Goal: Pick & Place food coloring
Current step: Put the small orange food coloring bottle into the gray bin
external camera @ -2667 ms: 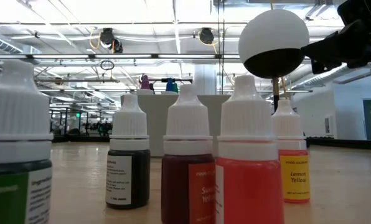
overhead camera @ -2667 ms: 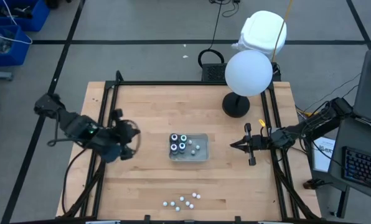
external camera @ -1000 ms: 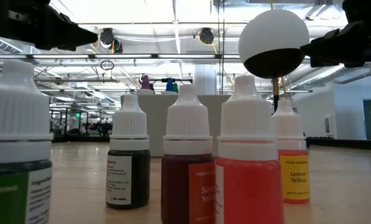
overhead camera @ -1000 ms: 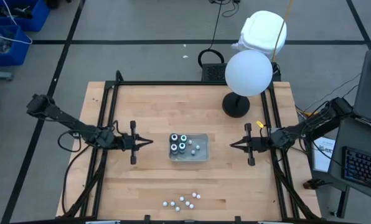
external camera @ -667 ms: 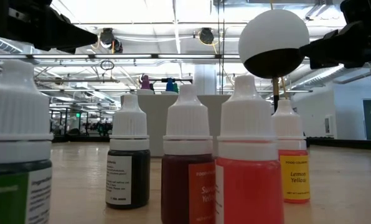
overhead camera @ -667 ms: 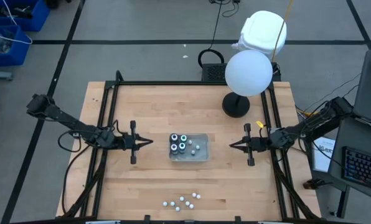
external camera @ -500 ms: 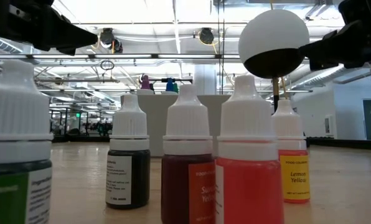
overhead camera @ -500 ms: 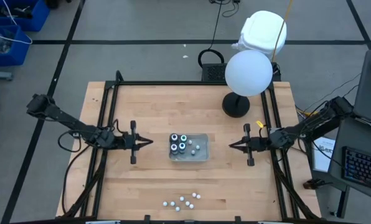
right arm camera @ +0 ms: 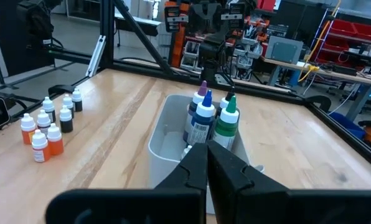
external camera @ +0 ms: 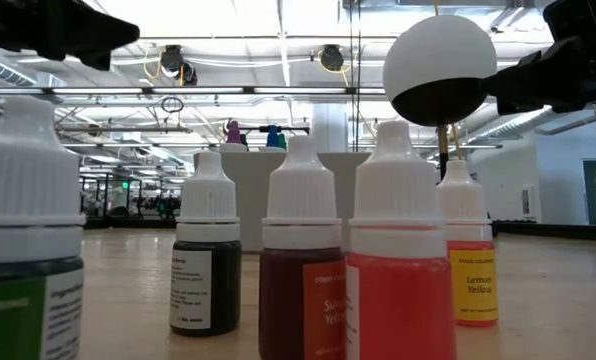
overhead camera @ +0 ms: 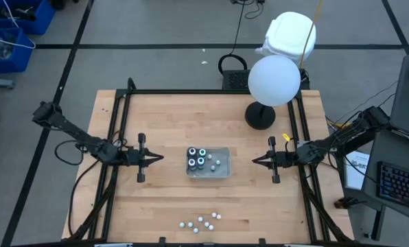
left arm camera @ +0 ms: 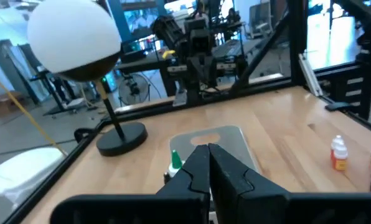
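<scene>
Four food coloring bottles [overhead camera: 197, 159] stand clustered in the left half of the clear tray [overhead camera: 220, 170] at the middle of the tabletop [overhead camera: 170, 123]. The left gripper [overhead camera: 159, 158] hangs near the table's left edge and the right gripper [overhead camera: 255, 160] near its right edge, both pinched closed and empty, pointing at the tray. More small bottles [overhead camera: 202, 221] sit by the front edge.

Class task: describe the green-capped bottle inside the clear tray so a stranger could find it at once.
Start at the wooden table and find the clear tray at its middle, between the two grippers. Several small bottles stand bunched at one end of it. The green-capped bottle stands beside a blue-capped bottle; the colour of its cap and label sets it apart.
</scene>
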`<control>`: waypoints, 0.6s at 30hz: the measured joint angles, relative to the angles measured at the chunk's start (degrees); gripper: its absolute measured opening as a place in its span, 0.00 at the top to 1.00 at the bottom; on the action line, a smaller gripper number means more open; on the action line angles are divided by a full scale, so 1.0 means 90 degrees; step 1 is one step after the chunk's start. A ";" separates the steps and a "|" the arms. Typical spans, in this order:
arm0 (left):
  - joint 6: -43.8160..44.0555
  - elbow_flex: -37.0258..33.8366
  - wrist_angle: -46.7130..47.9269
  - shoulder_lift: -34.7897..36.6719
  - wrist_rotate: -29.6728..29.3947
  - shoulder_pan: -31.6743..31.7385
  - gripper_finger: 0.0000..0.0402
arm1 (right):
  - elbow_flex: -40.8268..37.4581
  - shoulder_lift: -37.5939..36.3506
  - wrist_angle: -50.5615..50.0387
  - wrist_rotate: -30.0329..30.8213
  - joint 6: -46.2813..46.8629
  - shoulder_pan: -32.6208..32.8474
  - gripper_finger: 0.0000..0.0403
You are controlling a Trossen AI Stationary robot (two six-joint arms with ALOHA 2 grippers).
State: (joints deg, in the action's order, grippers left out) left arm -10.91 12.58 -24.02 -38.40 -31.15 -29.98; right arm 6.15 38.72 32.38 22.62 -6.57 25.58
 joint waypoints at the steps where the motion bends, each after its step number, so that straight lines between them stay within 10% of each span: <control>1: -0.0057 0.0000 -0.0007 0.0051 -0.0049 -0.0052 0.98 | 0.0000 0.0000 0.0002 0.0001 -0.0005 0.0000 1.00; 18: 0.0101 -0.0301 0.0002 0.0733 -0.0313 -0.0125 0.99 | 0.0000 0.0000 0.0167 -0.0013 0.0088 -0.0002 1.00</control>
State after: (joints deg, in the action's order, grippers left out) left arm -10.01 9.87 -24.00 -31.81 -33.97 -31.11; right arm 6.15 38.72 33.89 22.50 -5.78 25.56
